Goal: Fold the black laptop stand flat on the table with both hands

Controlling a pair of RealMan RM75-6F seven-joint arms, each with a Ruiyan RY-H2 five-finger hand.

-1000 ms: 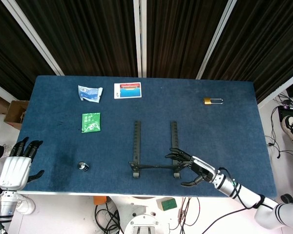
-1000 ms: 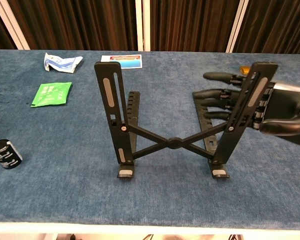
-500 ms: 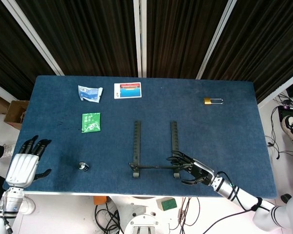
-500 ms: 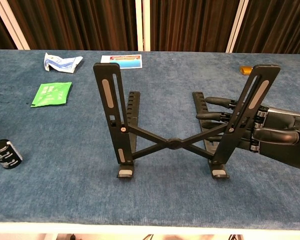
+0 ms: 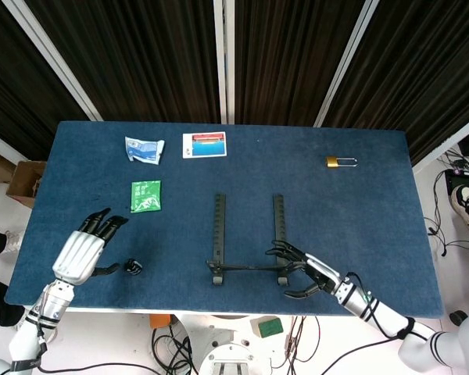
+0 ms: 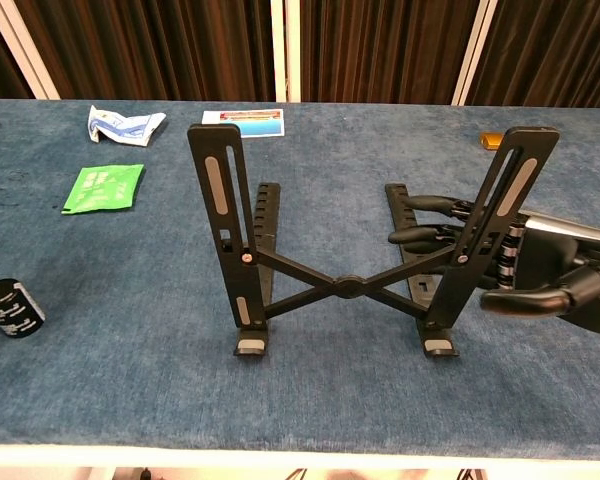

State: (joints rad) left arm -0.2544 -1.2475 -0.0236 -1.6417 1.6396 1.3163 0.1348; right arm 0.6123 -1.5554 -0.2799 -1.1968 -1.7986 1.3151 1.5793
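The black laptop stand (image 6: 345, 287) is opened up near the table's front edge, its two slotted arms (image 6: 220, 215) raised and its base rails (image 5: 220, 223) lying flat. My right hand (image 6: 540, 270) is at the stand's right raised arm (image 6: 500, 215). Its fingers (image 6: 425, 235) reach behind that arm, and its thumb (image 6: 525, 298) hangs in front, a little off it. In the head view the right hand (image 5: 309, 273) sits at the stand's front right foot. My left hand (image 5: 82, 250) hovers over the table's left front with fingers spread, holding nothing, far from the stand.
A small black cylinder (image 5: 132, 267) stands just right of my left hand. Further back lie a green packet (image 5: 145, 195), a white-blue packet (image 5: 144, 148) and a printed card (image 5: 204, 144). A brass padlock (image 5: 340, 162) lies at the back right.
My left hand has come from the table's left front corner and moved in over the table, toward the black cylinder. My right hand's thumb has drawn slightly off the stand's right arm.
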